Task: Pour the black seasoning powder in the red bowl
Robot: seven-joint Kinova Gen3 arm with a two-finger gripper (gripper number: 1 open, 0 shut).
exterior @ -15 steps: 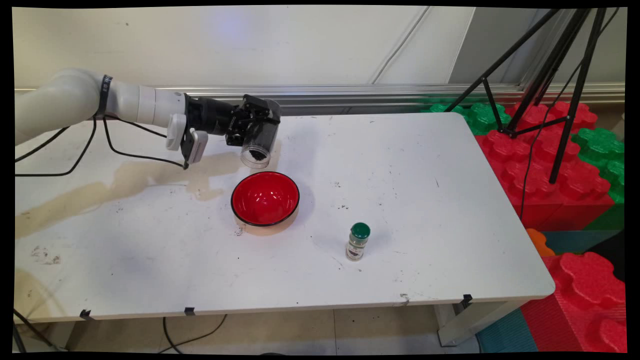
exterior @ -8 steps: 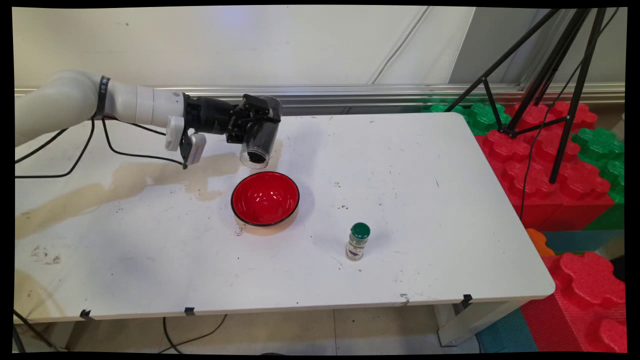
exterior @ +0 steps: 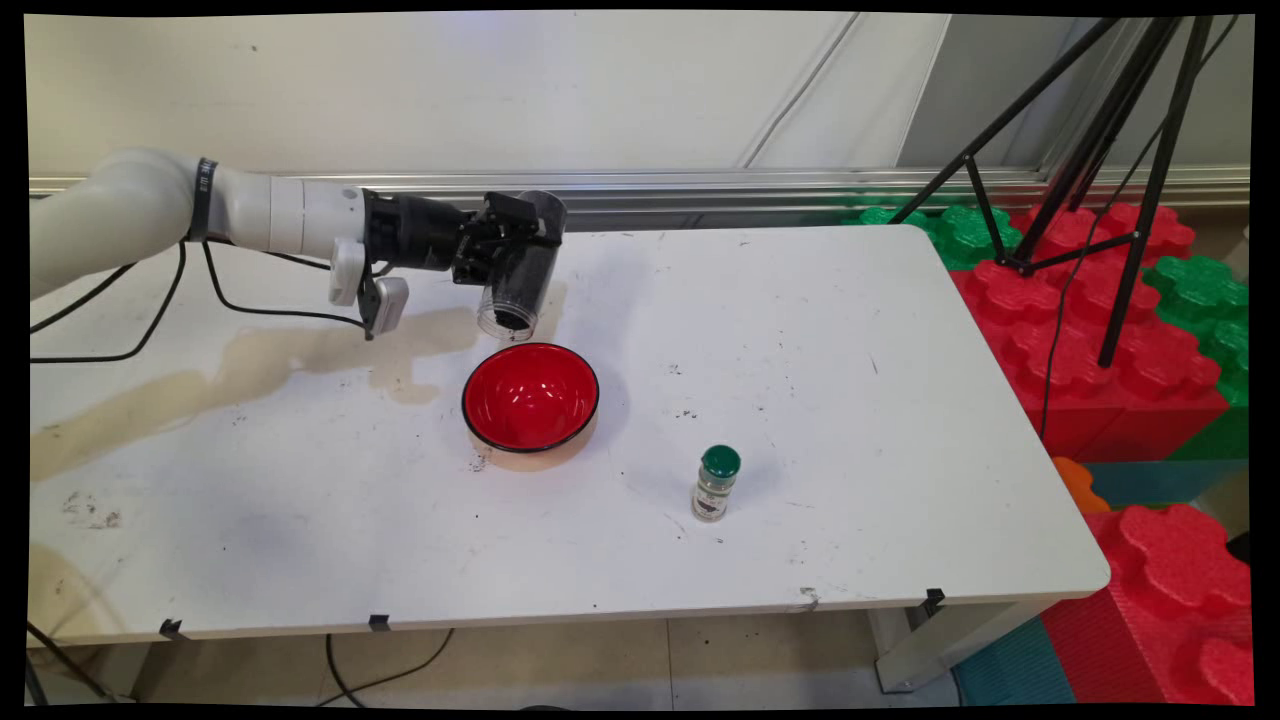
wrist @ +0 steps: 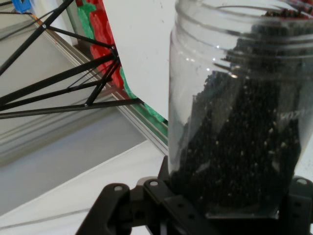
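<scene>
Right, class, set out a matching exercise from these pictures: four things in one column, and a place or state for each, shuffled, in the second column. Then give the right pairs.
Things
1. clear plastic jar of small black grains
2. red bowl with a black rim
3. small spice bottle with a green cap
4. black tripod

Places or states
A. stands upright on the white table, right of the bowl
B. stands on the red and green foam blocks beyond the table's right end
C. held tilted in the black two-finger gripper, mouth down
D. sits open on the table, below the jar's mouth

Pairs: 1-C, 2-D, 3-A, 4-B
</scene>
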